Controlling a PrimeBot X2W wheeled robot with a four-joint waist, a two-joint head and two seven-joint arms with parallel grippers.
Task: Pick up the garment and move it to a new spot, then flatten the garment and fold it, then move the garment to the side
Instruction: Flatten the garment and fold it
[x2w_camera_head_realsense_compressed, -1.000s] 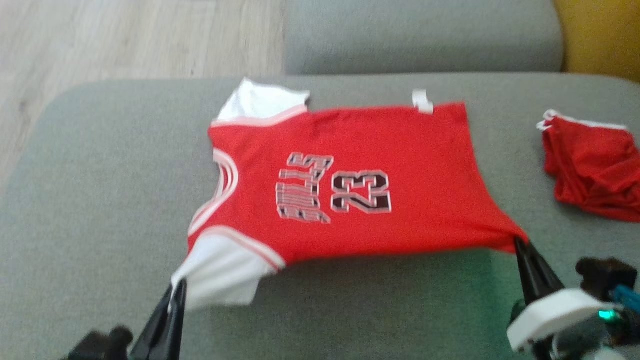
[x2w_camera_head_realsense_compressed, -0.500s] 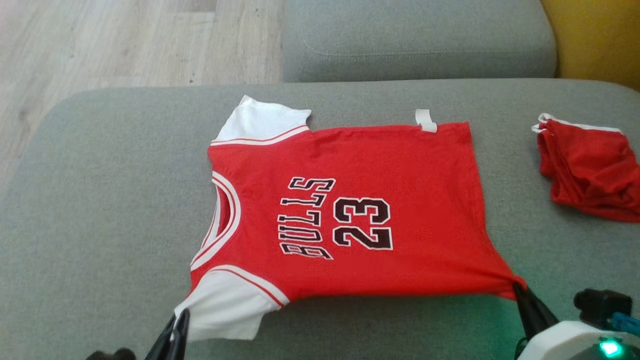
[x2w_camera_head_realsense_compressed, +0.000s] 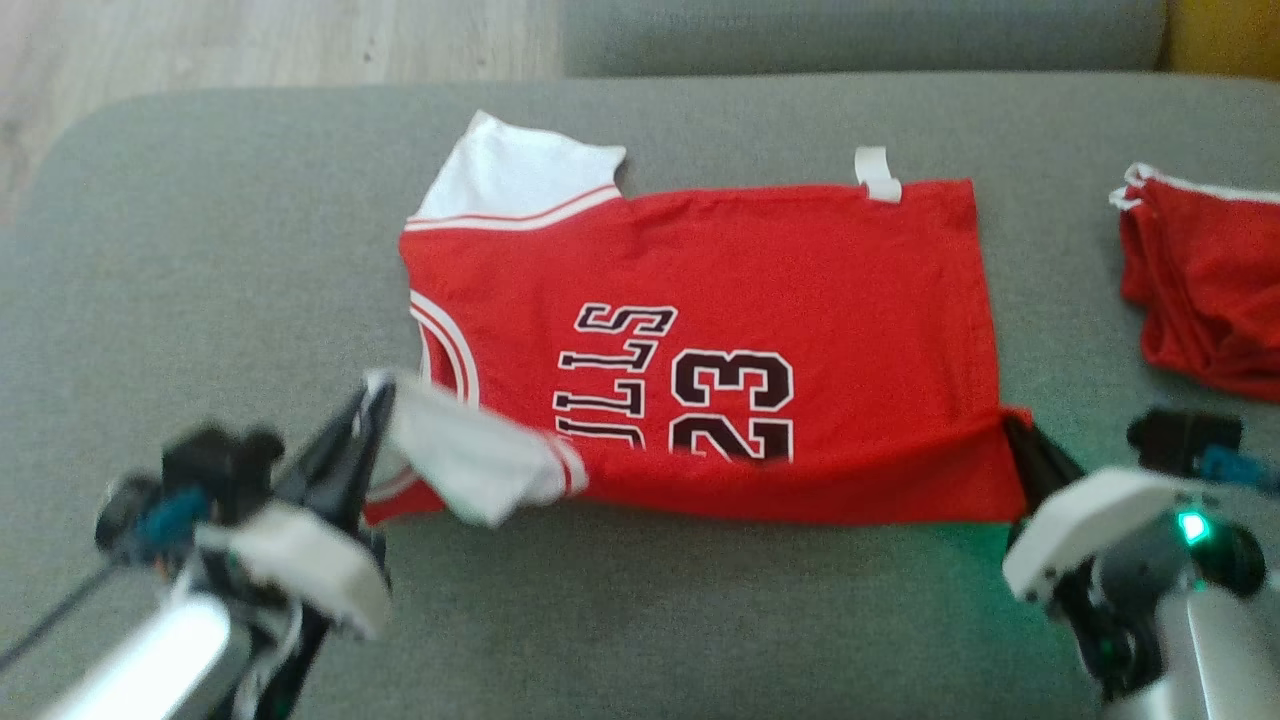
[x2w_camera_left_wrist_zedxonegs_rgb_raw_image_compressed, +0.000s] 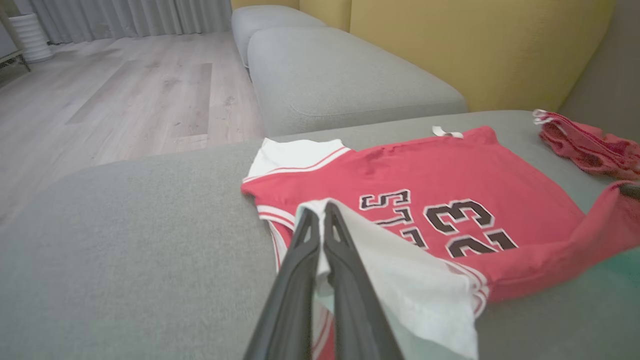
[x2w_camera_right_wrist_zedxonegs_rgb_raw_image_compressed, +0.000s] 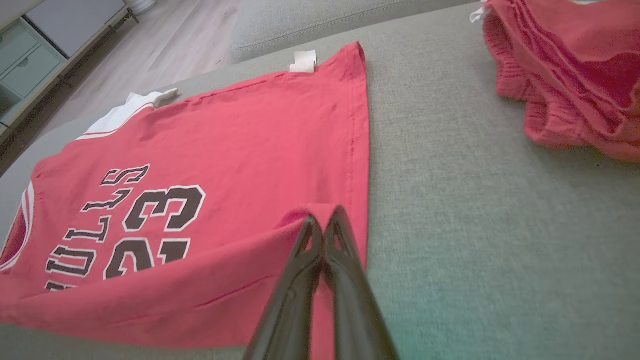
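The garment (x2w_camera_head_realsense_compressed: 800, 290) is a red jersey with white sleeves and black "BULLS 23" lettering, spread on the grey sofa cushion (x2w_camera_head_realsense_compressed: 200, 250). Its near long edge is lifted and turned over towards the far side, covering the lower part of the lettering. My left gripper (x2w_camera_head_realsense_compressed: 372, 392) is shut on the near white sleeve (x2w_camera_left_wrist_zedxonegs_rgb_raw_image_compressed: 400, 270), held up above the cushion. My right gripper (x2w_camera_head_realsense_compressed: 1008, 420) is shut on the near hem corner (x2w_camera_right_wrist_zedxonegs_rgb_raw_image_compressed: 300, 220). In the left wrist view my gripper (x2w_camera_left_wrist_zedxonegs_rgb_raw_image_compressed: 320, 212) pinches white cloth; in the right wrist view my gripper (x2w_camera_right_wrist_zedxonegs_rgb_raw_image_compressed: 322, 220) pinches red cloth.
A second red garment (x2w_camera_head_realsense_compressed: 1200, 280) lies crumpled on the cushion at the right. Another grey cushion (x2w_camera_left_wrist_zedxonegs_rgb_raw_image_compressed: 340, 75) stands beyond, with a yellow backrest (x2w_camera_left_wrist_zedxonegs_rgb_raw_image_compressed: 475, 45) behind it. Wooden floor (x2w_camera_left_wrist_zedxonegs_rgb_raw_image_compressed: 100, 95) lies past the cushion's far left edge.
Both grippers have carried the jersey's near edge away from me, folding it over the front. The white sleeve now hangs over the collar area. The camera has also tilted.
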